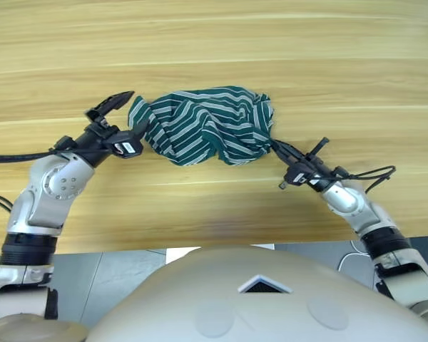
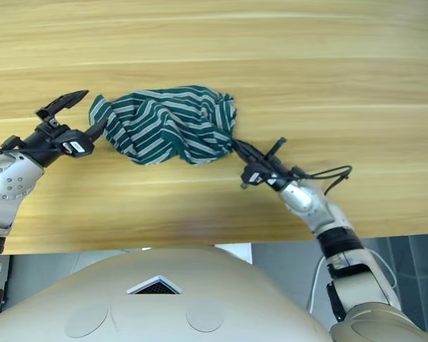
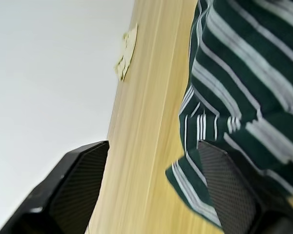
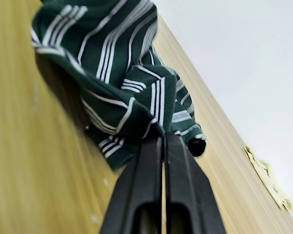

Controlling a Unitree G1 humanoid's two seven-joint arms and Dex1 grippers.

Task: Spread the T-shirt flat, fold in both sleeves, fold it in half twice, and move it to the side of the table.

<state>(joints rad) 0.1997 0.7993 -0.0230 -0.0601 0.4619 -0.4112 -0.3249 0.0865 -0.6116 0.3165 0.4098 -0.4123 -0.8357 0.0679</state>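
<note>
one each side of the t-shirt point(image 1: 203, 125): left gripper point(image 1: 137, 110) gaping, right gripper point(image 1: 277, 145) pinching its edge.

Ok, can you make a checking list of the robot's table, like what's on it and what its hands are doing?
Surface: light wooden table.
Job's things: green striped T-shirt, crumpled in a heap, not spread yet.
Clutter: a small cream-coloured thing at the table's far edge.
Grippers: left gripper open at the shirt's left edge; right gripper shut, pinching its right edge.
Cables: black cables run along both arms.
Surroundings: grey floor below the table's near edge; white wall beyond the table.
</note>
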